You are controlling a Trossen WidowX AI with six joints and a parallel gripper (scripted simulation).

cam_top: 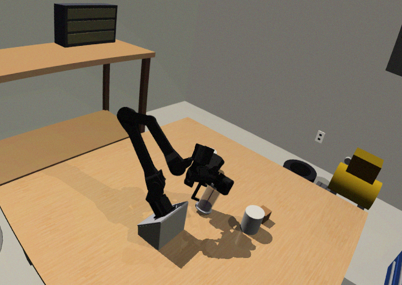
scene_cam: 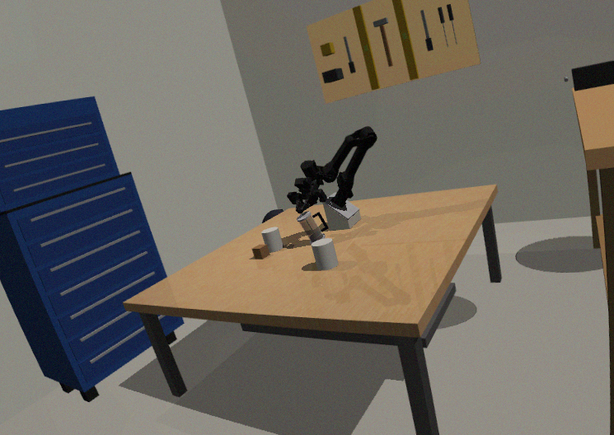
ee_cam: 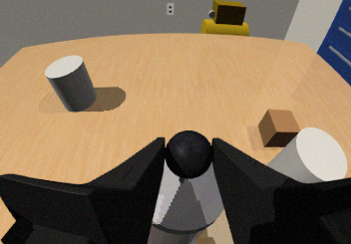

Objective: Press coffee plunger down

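Claw (ee_cam: 189, 166) pinching black plunger knob (ee_cam: 189, 154) atop tilted coffee press (cam_top: 206, 200) on counter (cam_top: 73, 215), no readable labels anywhere

The black six-joint arm (cam_top: 147, 147) folds forward and down, its gripper (ee_cam: 189, 156) clamped (both fingers touching) on a round black knob (ee_cam: 189, 154).

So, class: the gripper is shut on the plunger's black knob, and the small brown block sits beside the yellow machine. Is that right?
Not quite. The gripper does clamp the black knob, but the wrist view shows the brown block beside a grey cylinder on the table.
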